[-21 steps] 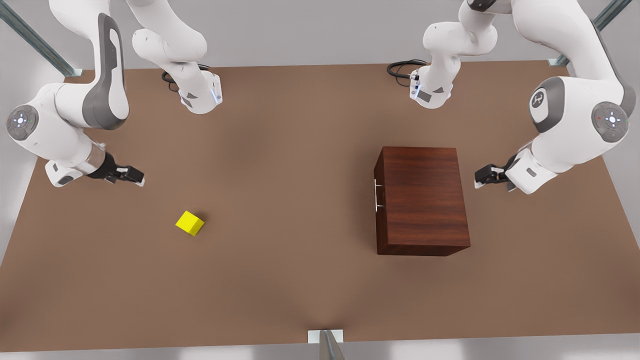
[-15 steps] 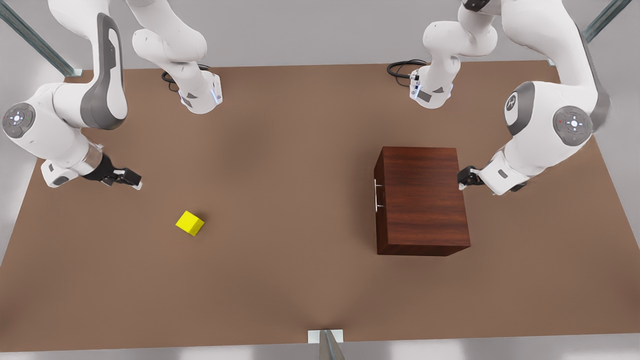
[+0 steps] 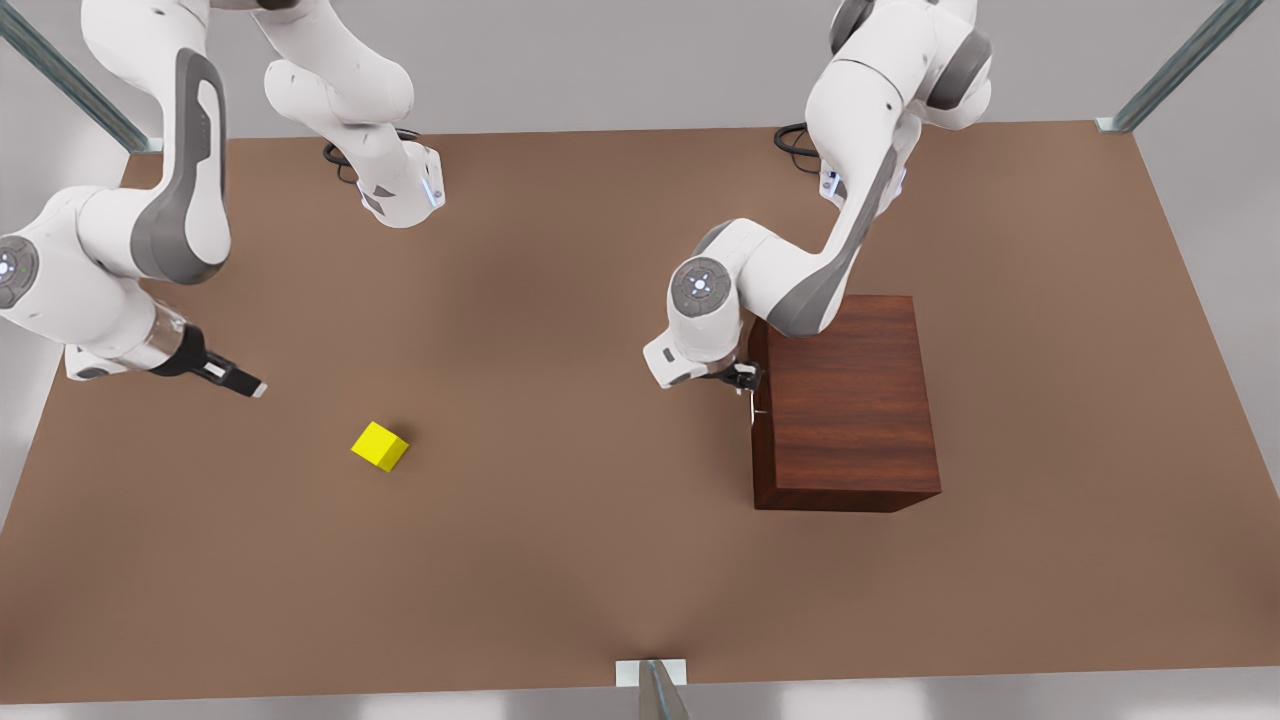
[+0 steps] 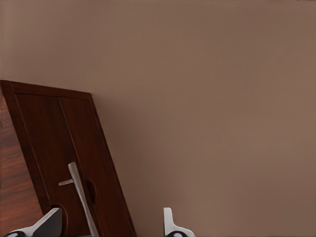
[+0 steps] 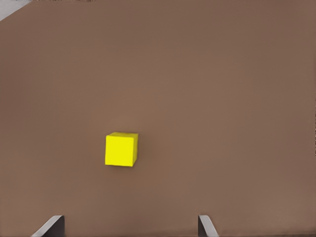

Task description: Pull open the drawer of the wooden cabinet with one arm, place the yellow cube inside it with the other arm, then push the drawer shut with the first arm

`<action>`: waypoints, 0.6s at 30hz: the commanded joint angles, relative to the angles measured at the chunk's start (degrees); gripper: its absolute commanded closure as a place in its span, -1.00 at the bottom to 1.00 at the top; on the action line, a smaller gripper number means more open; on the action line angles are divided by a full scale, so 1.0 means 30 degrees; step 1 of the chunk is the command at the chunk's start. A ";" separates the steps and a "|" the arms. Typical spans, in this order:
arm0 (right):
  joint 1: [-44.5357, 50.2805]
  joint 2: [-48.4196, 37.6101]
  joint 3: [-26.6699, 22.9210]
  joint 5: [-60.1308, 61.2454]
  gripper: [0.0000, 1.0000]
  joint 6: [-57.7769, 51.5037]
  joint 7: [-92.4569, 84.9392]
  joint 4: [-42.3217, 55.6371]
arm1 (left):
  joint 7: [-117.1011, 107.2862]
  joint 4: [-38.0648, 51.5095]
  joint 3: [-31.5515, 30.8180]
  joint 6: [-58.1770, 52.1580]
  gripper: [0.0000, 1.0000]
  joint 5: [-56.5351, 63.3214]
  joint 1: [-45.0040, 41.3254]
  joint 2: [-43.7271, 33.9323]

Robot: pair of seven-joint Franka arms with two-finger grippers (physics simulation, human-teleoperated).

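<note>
Drawer [image 3: 752, 385] is shut, flush in the face of the wooden cabinet [image 3: 845, 400], which sits toward 3 o'clock on the brown table [image 3: 560, 560]. Its thin silver bar handle [image 4: 81, 200] is the one place to take hold: rigid, narrow, probably slick, standing slightly proud of the face on short posts, so the fingers should close across the bar near its middle. The cabinet looks heavy enough to stay put during a straight pull; judgement only.

Left gripper [image 3: 742, 381] is at the drawer front, jaws spread wide with the bar between the fingertips [image 4: 170, 224] in the left wrist view, not yet closed on it.

Yellow cube [image 3: 380, 446] lies on the bare table toward 9 o'clock, well apart from the cabinet. Likely light, hard, flat-sided; take it across two opposite faces.

Right gripper [image 3: 235, 381] hangs near the cube at roughly its 10 o'clock, jaws wide apart, holding nothing.
</note>
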 commanded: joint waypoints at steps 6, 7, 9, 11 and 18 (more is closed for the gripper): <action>-0.0001 0.0164 0.0016 -0.0037 -1.00 -0.0392 0.4837 0.0068 | -0.9903 -0.0803 0.0051 0.1634 -1.00 0.1114 0.0059 -0.0057; -0.0001 0.0193 0.0045 -0.0037 -1.00 -0.0392 0.4836 0.0097 | -0.9932 -0.0948 0.0051 0.1605 -1.00 0.1465 0.0001 -0.0057; -0.0001 0.0193 0.0045 -0.0037 -1.00 -0.0392 0.4807 0.0068 | -0.9932 -0.1593 0.0051 0.1517 -1.00 0.2402 -0.0058 -0.0203; -0.0001 0.0280 0.0045 -0.0037 -1.00 -0.0421 0.4807 0.0068 | -0.9932 -0.2121 0.0051 0.1605 -1.00 0.2960 -0.0058 -0.0233; -0.0001 0.0310 0.0103 -0.0037 -1.00 -0.0421 0.4837 0.0068 | -1.0429 -0.2912 0.0021 0.1868 -1.00 0.3369 -0.0233 -0.0174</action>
